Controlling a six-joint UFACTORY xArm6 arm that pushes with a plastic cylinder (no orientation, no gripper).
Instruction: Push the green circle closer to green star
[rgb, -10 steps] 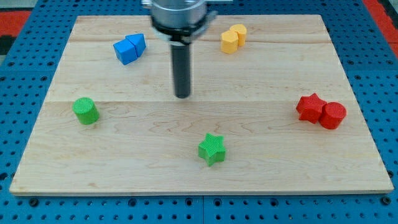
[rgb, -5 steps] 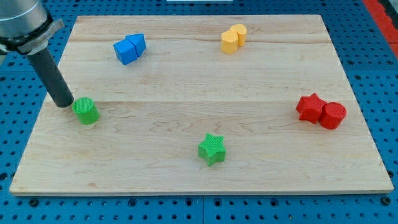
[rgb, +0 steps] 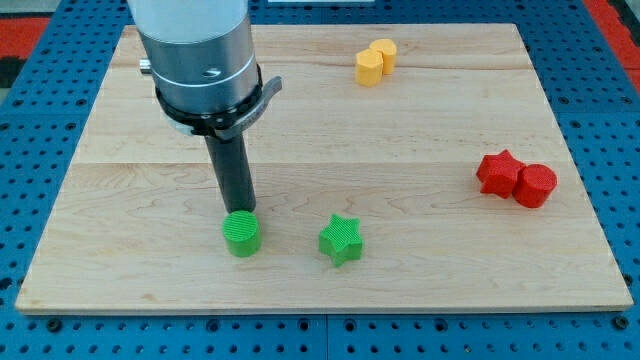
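The green circle (rgb: 241, 234) stands on the wooden board (rgb: 420, 130) near the view's bottom, left of centre. The green star (rgb: 341, 240) lies a block's width or so to its right. My tip (rgb: 240, 211) rests right against the circle's upper edge, and the rod rises from there to the grey arm head (rgb: 198, 55). The head hides part of the board's upper left.
Two yellow blocks (rgb: 376, 61) sit together near the view's top edge. A red star (rgb: 499, 172) and a red cylinder (rgb: 535, 186) touch each other at the view's right. The blue pegboard (rgb: 30, 120) surrounds the board.
My tip swept from the board's centre to the left edge, then pushed the green circle right and down toward the green star. The blue blocks are now hidden behind the arm.
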